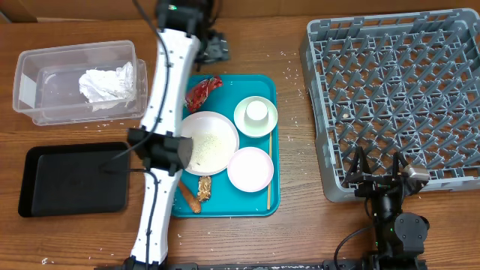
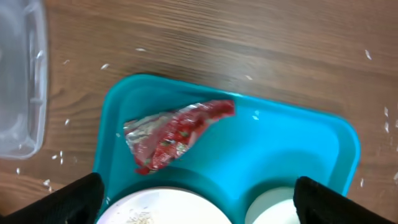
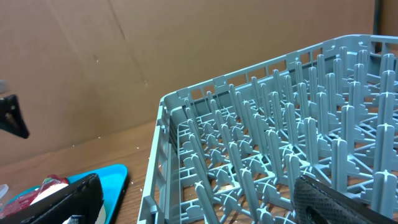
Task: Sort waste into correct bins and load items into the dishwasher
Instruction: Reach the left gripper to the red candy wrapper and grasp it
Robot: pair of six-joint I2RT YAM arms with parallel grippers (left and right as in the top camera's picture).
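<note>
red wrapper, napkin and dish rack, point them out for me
red wrapper (image 2: 177,134), left wrist view, middle of the foil
napkin (image 1: 109,82), overhead view, centre of the crumple
dish rack (image 1: 397,97), overhead view, open grid base

Overhead straight down, left wrist over tray (image 2: 280,155), right wrist facing rack (image 3: 261,155)

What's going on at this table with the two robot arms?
Two arms are clearing a meal tray. The left claw hovers open above the red wrapper on the teal tray, not gripping it. A crumpled napkin already lies in the clear tub. The right claw hangs open at the near edge of the dish rack, which holds no dishes; the plate sits on the tray.
</note>
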